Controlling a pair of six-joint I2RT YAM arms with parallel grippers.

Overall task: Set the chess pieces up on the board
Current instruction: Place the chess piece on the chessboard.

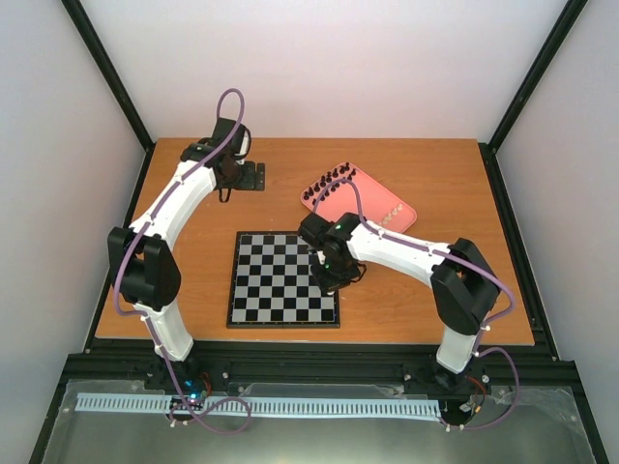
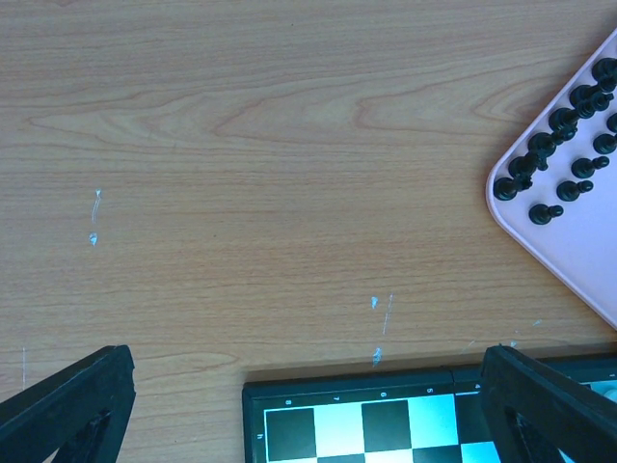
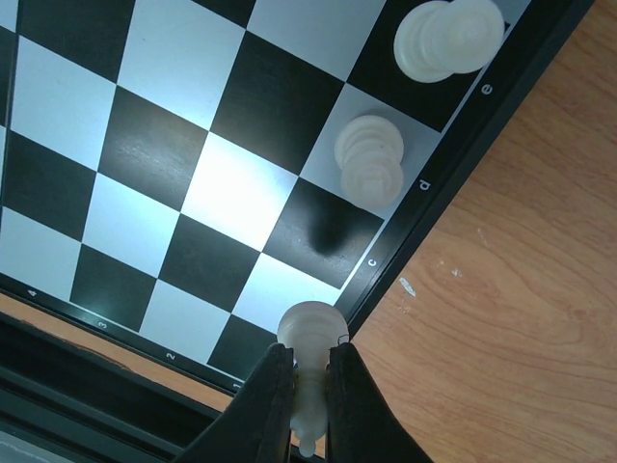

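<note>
right gripper (image 3: 301,371) is pinching a probably light, slippery white piece (image 3: 310,328) by its stem; left gripper (image 2: 308,405) is gaping open.

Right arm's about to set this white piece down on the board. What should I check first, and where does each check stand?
1. Right gripper shut on the white piece: ok.
2. Black c square at the edge of the board free of pieces: ok.
3. Placed d piece and e piece standing: ok.
4. Held piece lined up over the c square: not ok, it sits off to one side, by the border.
5. Its height above the board: cannot tell.
6. Left gripper open and empty: ok.
</note>
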